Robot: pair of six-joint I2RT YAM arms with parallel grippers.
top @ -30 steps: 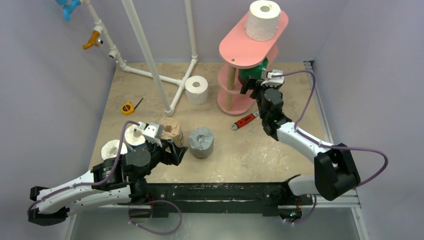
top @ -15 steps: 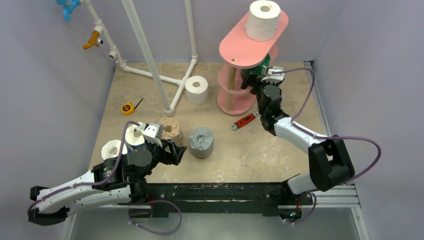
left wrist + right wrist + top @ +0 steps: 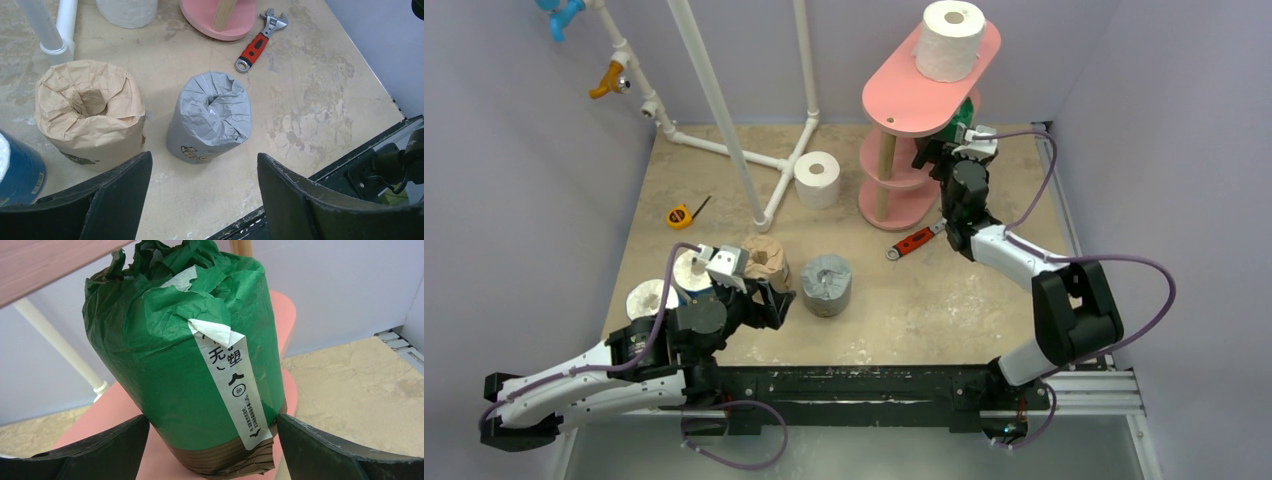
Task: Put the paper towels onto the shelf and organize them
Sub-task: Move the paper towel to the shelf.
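right arm: right gripper (image 3: 212, 420) is reached in under the top board of the shelf (image 3: 904, 95). its jaws are spread as wide as they go, one on each side of the green-wrapped roll (image 3: 175, 350). the roll is tilted between the jaws, over the shelf's lower boards. i cannot tell whether the pads touch the wrapper.

left arm: left gripper (image 3: 776, 302) hangs low over the table, jaws parted with nothing between them. the grey roll (image 3: 210, 120) is just ahead, upright, with the tan roll (image 3: 90, 115) just beside it on the left and the blue-wrapped roll (image 3: 17, 175) at the frame edge.

elsewhere: one white roll (image 3: 951, 40) is on the top board. another white roll (image 3: 817, 178) is on the table by the white pipe frame (image 3: 724, 110), and a third (image 3: 652, 298) is by the left arm. the red-handled wrench (image 3: 914, 241) lies near the shelf foot.

handling, judged: the rolls look light and soft. the paper wrappers are crumpled and loose at the tucked top, so they can slide or tear under a pinch. take hold across the middle of the cylinder wall, jaws square to the axis, squeezing gently. avoid the twisted top and the white label strip (image 3: 230, 385). a high grip would likely tip a roll on the narrow board.
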